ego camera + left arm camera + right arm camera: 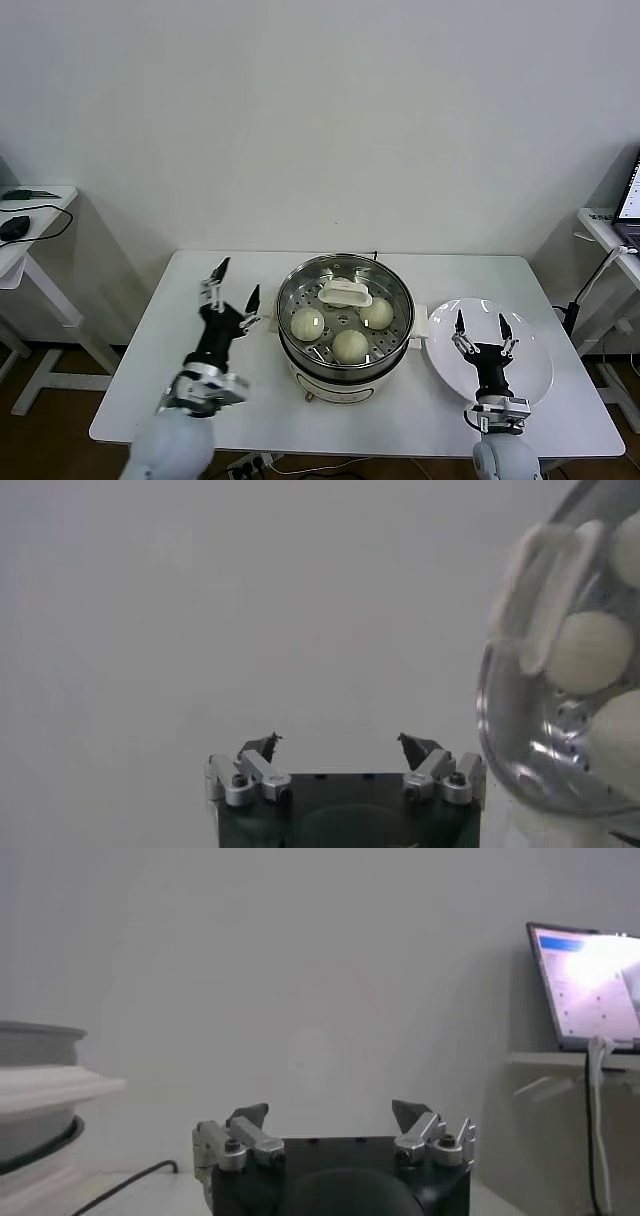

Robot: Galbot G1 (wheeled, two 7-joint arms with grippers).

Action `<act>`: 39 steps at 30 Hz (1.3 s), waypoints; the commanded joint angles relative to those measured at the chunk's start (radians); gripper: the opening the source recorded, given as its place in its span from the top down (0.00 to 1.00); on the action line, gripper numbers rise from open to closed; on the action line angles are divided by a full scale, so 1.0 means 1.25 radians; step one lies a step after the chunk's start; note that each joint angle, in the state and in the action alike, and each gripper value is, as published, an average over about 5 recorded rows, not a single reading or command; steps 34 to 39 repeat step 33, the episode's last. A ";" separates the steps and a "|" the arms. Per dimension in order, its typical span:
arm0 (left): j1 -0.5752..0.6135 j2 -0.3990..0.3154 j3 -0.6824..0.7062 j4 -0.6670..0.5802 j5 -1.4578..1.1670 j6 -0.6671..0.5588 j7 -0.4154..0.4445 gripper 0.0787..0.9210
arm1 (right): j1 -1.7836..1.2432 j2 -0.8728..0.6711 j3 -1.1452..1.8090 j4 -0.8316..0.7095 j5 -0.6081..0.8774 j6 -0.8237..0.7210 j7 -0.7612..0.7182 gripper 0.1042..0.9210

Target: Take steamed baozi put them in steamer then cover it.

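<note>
The shiny steel steamer (292,330) stands mid-table on its cream base. The clear cover lies on it, its cream handle (345,292) a little behind centre. Through the glass I see three baozi (307,322) on the perforated tray. My left gripper (237,280) hovers open and empty just left of the steamer. The left wrist view shows that gripper (338,742), the steamer rim (530,750), the handle (540,590) and a baozi (590,650). My right gripper (481,320) stands open and empty above the white plate; its wrist view shows it (330,1110) holding nothing.
An empty white plate (530,350) lies right of the steamer, close to the table's front right edge. A side desk with a laptop (590,988) stands at far right. Another desk with a mouse (15,227) is at far left. A cable (130,1180) trails from the steamer.
</note>
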 commanded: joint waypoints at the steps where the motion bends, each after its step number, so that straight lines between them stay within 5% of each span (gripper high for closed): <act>1: 0.122 -0.001 -0.239 0.165 -0.555 -0.351 0.043 0.12 | -0.028 -0.003 -0.004 0.018 0.031 -0.034 0.015 0.12; 9: 0.141 -0.004 -0.257 0.200 -0.611 -0.412 0.049 0.12 | -0.043 -0.003 -0.003 0.023 0.031 -0.038 0.024 0.12; 39: 0.158 -0.014 -0.249 0.183 -0.609 -0.396 0.049 0.12 | -0.051 0.003 -0.011 0.024 0.028 -0.023 0.020 0.12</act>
